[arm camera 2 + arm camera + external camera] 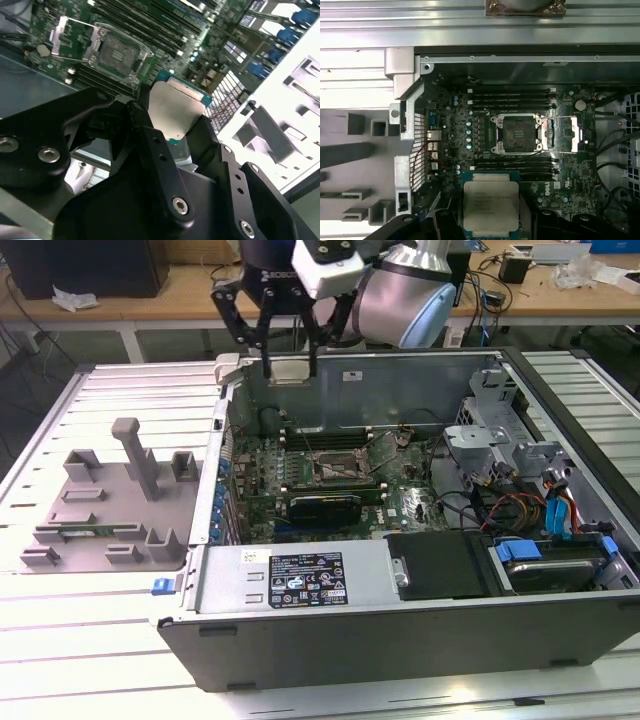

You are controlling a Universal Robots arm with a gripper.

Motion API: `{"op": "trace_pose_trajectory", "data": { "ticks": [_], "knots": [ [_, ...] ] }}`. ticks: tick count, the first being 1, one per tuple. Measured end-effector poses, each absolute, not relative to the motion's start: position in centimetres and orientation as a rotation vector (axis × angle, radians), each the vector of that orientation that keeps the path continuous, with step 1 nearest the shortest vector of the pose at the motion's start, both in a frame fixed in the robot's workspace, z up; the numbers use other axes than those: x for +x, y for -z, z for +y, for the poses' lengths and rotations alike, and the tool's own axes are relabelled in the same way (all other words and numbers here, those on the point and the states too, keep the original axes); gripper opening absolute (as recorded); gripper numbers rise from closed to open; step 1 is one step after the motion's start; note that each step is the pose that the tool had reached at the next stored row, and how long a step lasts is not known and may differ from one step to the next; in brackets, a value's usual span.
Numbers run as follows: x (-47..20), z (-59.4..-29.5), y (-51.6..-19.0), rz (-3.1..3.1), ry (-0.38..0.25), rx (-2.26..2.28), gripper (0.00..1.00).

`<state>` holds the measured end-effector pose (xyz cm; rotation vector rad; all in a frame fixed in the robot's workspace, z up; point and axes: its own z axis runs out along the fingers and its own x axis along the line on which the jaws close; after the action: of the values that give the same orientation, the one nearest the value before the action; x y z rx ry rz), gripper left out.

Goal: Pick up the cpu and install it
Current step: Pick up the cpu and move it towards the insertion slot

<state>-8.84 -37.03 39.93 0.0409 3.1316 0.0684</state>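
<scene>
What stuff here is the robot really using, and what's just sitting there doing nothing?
For the job:
- the chip, gripped in the gripper
- the open socket inside the computer case

Just lying about:
- the grey plastic stand beside the case
- the coloured cables

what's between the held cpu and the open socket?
In the first wrist view, a bank of memory slots lies between the cpu, held by the gripper, and the socket.
</scene>
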Motion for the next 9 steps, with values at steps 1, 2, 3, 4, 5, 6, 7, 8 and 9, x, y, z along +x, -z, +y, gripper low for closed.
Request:
{"op": "trace_pose_trajectory", "data": {
  "ticks": [1,2,3,4,5,6,7,8,9],
  "knots": [
    [-8.5,-37.0,-39.9,3.132,-0.068,0.041,0.54],
    [-8.0,-37.0,-39.9,3.132,-0.068,0.041,0.54],
    [-7.4,-37.0,-39.9,3.132,-0.068,0.041,0.54],
    [-6.6,-37.0,-39.9,3.132,-0.068,0.041,0.54],
    [-6.2,-37.0,-39.9,3.132,-0.068,0.041,0.54],
    [-5.8,-37.0,-39.9,3.132,-0.068,0.041,0.54],
    [-5.3,-37.0,-39.9,3.132,-0.068,0.041,0.54],
    [-4.9,-37.0,-39.9,3.132,-0.068,0.041,0.54],
    [-4.4,-37.0,-39.9,3.132,-0.068,0.041,0.54]
  ]
}}
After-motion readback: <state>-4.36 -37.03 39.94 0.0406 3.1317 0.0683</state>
